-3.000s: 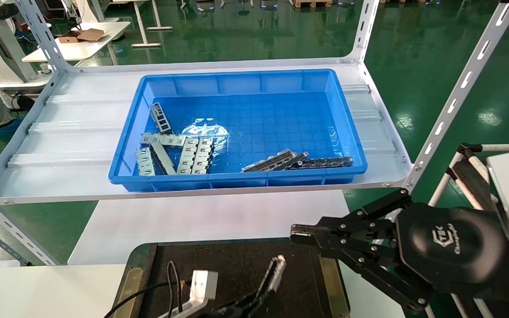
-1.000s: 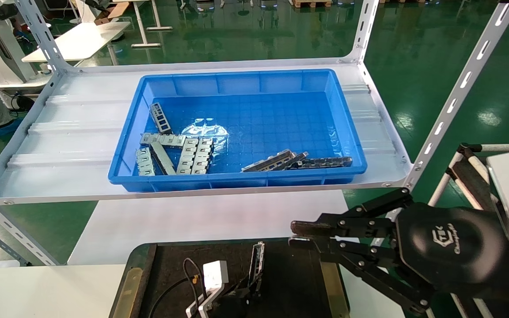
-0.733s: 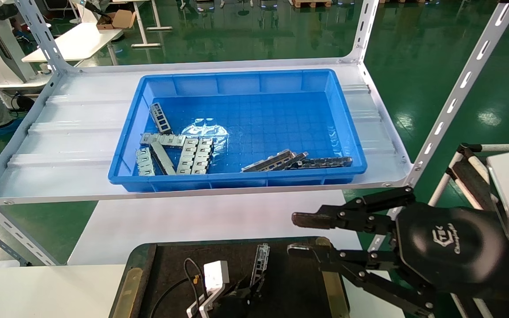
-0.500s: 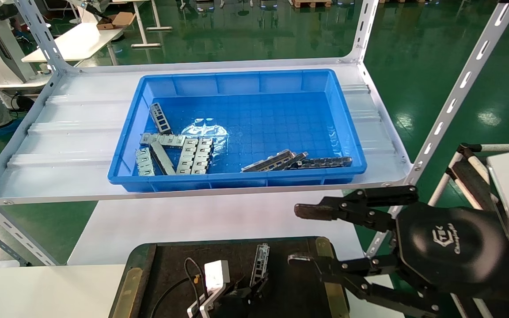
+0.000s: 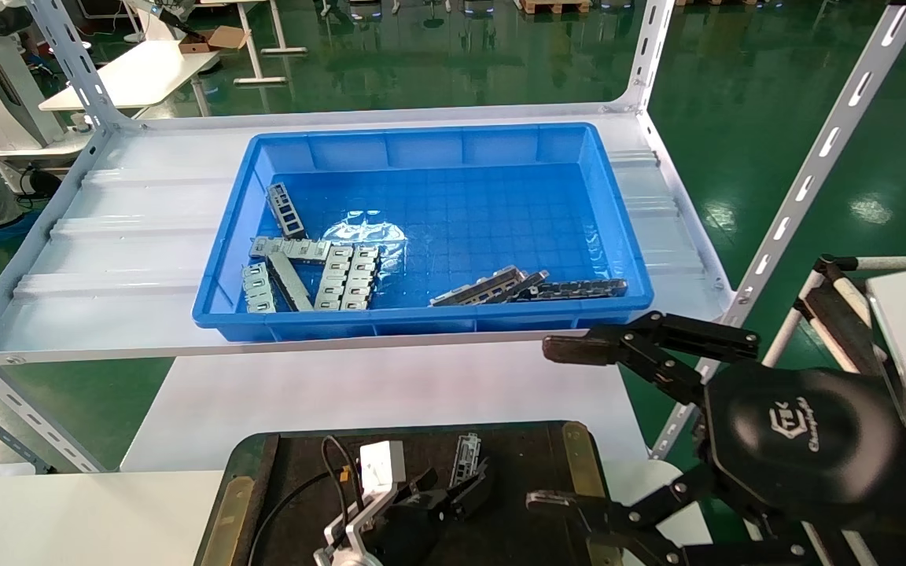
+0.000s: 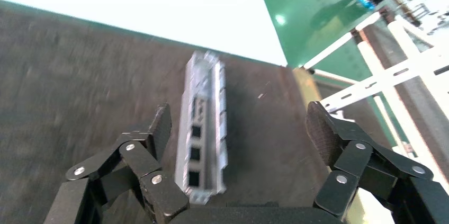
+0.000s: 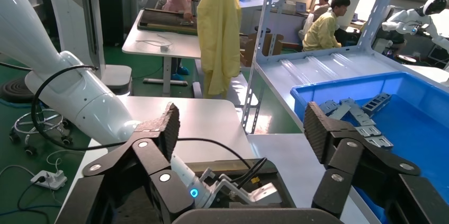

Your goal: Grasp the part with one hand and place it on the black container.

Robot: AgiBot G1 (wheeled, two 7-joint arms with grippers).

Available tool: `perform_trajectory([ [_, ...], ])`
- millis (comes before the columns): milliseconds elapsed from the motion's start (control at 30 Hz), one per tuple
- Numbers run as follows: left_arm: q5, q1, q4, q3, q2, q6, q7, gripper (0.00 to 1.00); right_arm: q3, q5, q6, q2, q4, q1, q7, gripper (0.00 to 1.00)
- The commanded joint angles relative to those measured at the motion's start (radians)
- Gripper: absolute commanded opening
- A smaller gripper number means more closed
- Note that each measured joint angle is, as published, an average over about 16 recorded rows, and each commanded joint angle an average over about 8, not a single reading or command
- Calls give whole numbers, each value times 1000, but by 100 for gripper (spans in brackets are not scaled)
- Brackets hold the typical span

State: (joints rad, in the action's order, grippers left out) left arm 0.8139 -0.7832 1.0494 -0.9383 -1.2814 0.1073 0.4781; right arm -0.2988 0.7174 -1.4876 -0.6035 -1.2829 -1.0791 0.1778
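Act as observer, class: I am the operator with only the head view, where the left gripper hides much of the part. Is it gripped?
Observer: No. The left wrist view shows the left gripper open, with the part lying between its fingers and one finger well clear of it.
Operator: Which way up is it?
Observer: Open side up, rectangular cutouts showing in its floor, flat on the container.
Operator: I see the right gripper open beside the container. Is the part near the edge?
Observer: Its far end stops just short of the container's far edge.
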Motion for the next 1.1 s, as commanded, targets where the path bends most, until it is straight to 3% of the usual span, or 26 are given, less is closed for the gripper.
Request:
perform_trajectory([
  [33, 7, -2, 16, 8, 10, -14, 0, 100, 0, 0, 0, 0, 0, 0, 0, 100],
  [600, 31, -53, 161, 51, 208, -395, -63, 100, -1, -1, 0, 0, 0, 0, 0, 100],
  [1100, -49, -56, 293, 178, 424, -736, -199, 100, -2, -1, 1, 1, 0, 0, -1, 100],
])
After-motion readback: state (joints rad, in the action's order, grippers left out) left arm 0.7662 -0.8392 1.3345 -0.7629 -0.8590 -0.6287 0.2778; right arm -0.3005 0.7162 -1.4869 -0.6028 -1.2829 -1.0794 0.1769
